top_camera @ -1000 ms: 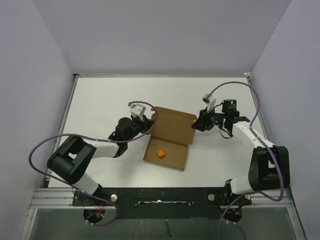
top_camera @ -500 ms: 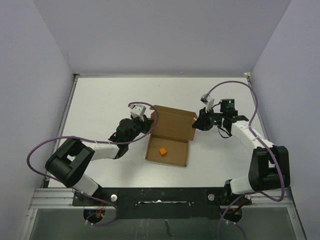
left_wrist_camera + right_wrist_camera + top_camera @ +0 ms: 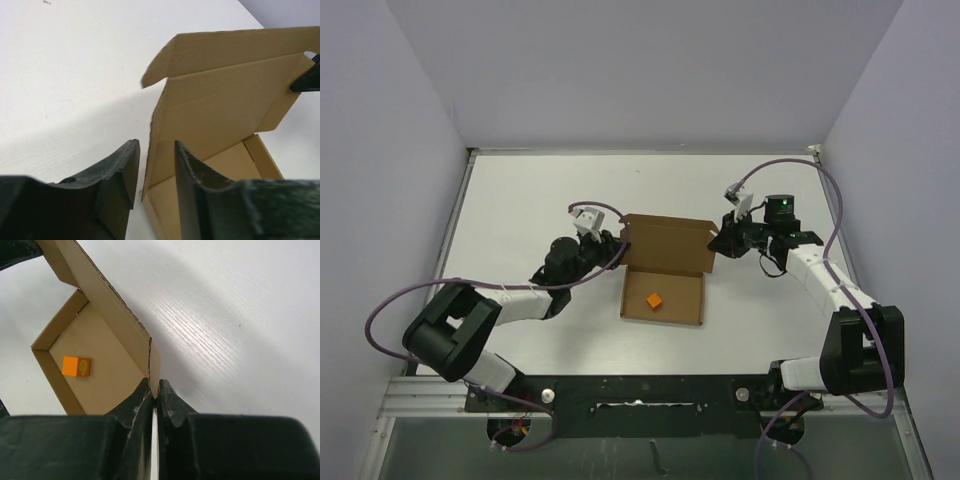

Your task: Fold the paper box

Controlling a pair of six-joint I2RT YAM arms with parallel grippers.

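The brown paper box (image 3: pixel 682 302) stands open, lid upright, orange cube (image 3: pixel 654 299) inside; the right gripper (image 3: pixel 716 243) pinches its 2 o'clock flap, the left gripper (image 3: pixel 617 245) gapes at 10 o'clock.

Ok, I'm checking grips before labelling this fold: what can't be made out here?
Top view: right gripper fingertips, hidden under its own wrist.
Right wrist view: mark on the orange cube, too small to read.
Left wrist view: cube hidden, likely behind the left gripper; whether it touches the paper box is unclear from this angle.
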